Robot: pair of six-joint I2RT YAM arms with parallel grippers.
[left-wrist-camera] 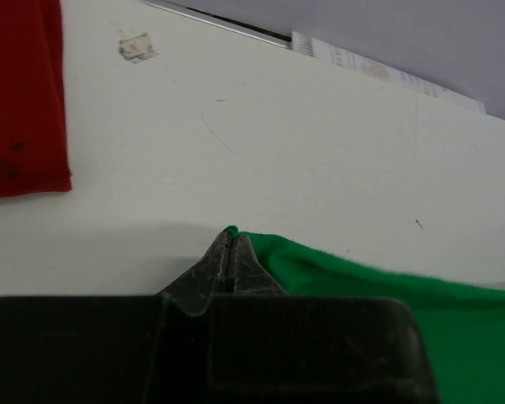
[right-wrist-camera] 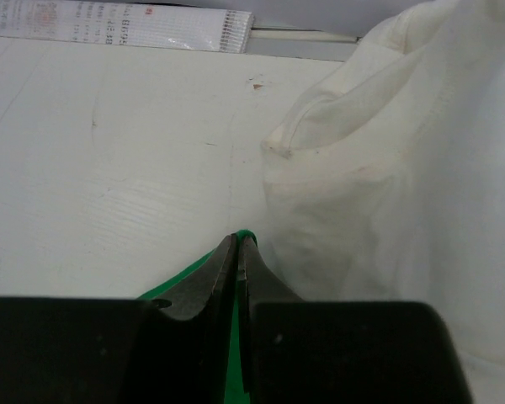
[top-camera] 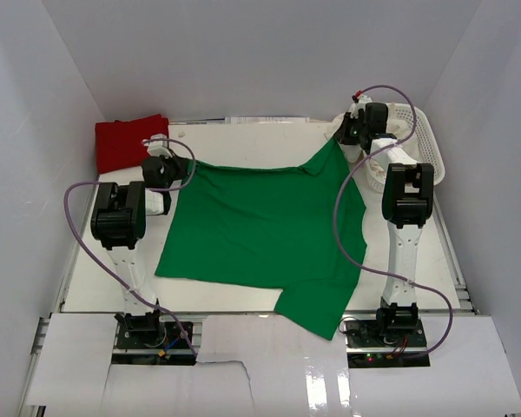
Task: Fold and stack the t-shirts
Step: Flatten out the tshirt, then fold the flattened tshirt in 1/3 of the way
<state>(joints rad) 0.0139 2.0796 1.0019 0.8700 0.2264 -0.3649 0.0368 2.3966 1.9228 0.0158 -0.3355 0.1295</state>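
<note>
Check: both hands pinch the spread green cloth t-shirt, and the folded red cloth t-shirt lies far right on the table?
No: the folded red cloth t-shirt lies far left on the table, per the top external view. The left hand and right hand do pinch the green cloth t-shirt.

A green t-shirt (top-camera: 260, 221) covers the middle of the desk (top-camera: 243, 139). A bare desk strip at 12 o'clock offers passage. A folded red t-shirt (top-camera: 128, 142) blocks 10 o'clock; a white basket (top-camera: 425, 143) and cream t-shirt (right-wrist-camera: 404, 210) block 2 o'clock. Walls (top-camera: 35, 130) enclose three sides.
</note>
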